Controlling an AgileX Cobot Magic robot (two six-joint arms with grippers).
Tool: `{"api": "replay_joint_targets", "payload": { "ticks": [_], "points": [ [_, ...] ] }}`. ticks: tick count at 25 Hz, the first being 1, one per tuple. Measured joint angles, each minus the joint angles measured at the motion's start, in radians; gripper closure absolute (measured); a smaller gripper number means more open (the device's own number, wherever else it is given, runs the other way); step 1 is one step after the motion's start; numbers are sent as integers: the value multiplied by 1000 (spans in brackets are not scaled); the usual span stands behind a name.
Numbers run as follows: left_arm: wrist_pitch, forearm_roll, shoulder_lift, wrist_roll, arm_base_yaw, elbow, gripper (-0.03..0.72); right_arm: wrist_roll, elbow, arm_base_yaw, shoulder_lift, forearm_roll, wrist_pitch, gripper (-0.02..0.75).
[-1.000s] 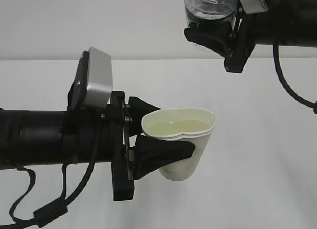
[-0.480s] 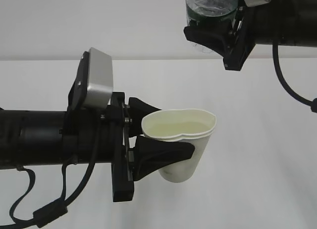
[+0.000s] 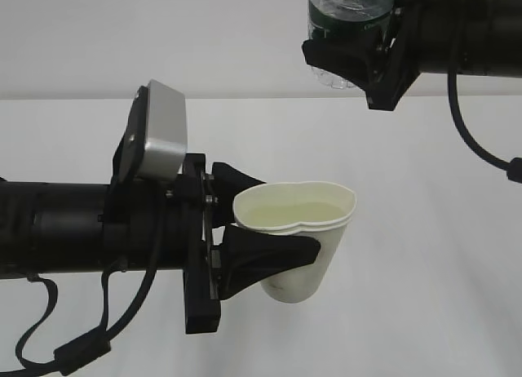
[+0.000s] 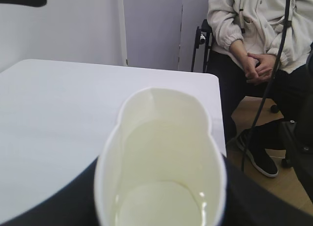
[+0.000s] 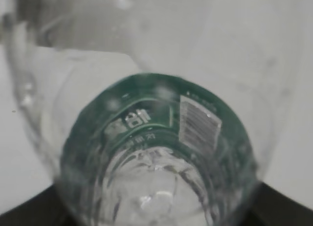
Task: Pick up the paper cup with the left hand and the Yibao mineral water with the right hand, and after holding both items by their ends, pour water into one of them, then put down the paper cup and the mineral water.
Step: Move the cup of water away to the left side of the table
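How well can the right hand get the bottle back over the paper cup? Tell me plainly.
Probably yes. The right hand holds the Yibao mineral water high and to the right of the paper cup, with only open air between them; the left hand grips the cup's other side.

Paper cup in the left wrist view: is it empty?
No. The paper cup, squeezed out of round, holds liquid nearly up to its rim, with the pale inner wall showing above it.
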Motion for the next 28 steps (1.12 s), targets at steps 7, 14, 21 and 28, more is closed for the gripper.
{"api": "replay_joint_targets", "payload": {
  "ticks": [7, 14, 21, 28],
  "points": [
    [0, 2, 0, 0, 0, 0, 315, 57, 0, 0, 0, 0, 5, 303],
    [0, 2, 0, 0, 0, 0, 315, 119, 0, 0, 0, 0, 5, 303],
    [0, 2, 0, -2, 0, 0, 315, 188, 0, 0, 0, -2, 28, 303],
    [0, 2, 0, -2, 0, 0, 315, 235, 0, 0, 0, -2, 65, 303]
  ]
}}
